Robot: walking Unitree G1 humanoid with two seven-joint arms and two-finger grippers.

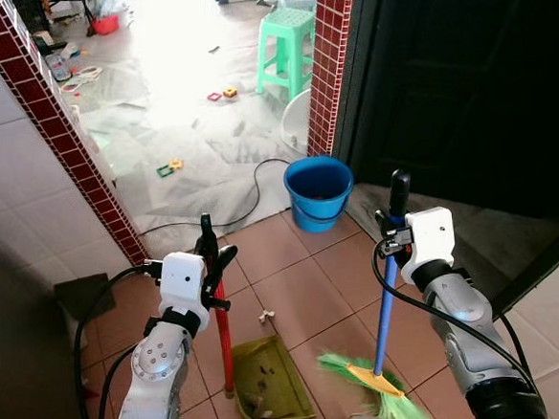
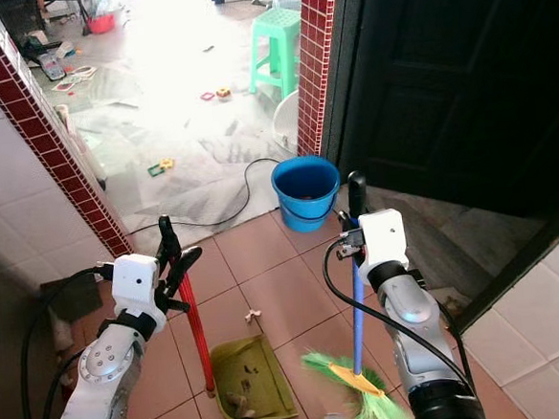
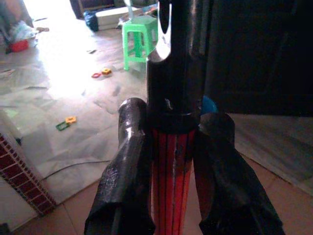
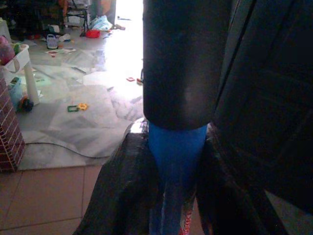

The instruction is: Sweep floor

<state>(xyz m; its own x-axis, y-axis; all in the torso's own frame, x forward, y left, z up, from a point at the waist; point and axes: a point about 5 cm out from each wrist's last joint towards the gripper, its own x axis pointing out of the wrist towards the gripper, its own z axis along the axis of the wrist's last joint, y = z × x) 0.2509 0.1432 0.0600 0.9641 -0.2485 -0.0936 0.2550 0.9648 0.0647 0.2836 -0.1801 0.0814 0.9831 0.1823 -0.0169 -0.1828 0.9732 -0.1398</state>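
Here, left claw (image 1: 213,255) clamped around ribbed red dustpan handle (image 1: 224,338), right claw (image 1: 394,223) around smooth blue broom pole (image 1: 386,307).

plastic, tile and black rubbery grips

the dustpan (image 1: 270,378) looked like matt olive plastic, dusty inside, on a glossy red handle (image 1: 221,314) with a shiny black cap. the broom (image 1: 376,380) had soft green plastic bristles and a smooth blue shaft (image 1: 386,307), capped in satiny black. the left claw (image 3: 176,161) and right claw (image 4: 168,161) had fingers (image 3: 122,186) with a wrinkled, slightly shiny black covering. the wrist housings were smooth white plastic, the arms brushed silver metal. the bucket (image 1: 318,190) was glossy blue plastic, the stool (image 1: 285,48) pale green plastic. the floor (image 1: 294,276) was smooth terracotta tile; beyond it lay creased grey sheeting. the pillars were glazed red mosaic tile.
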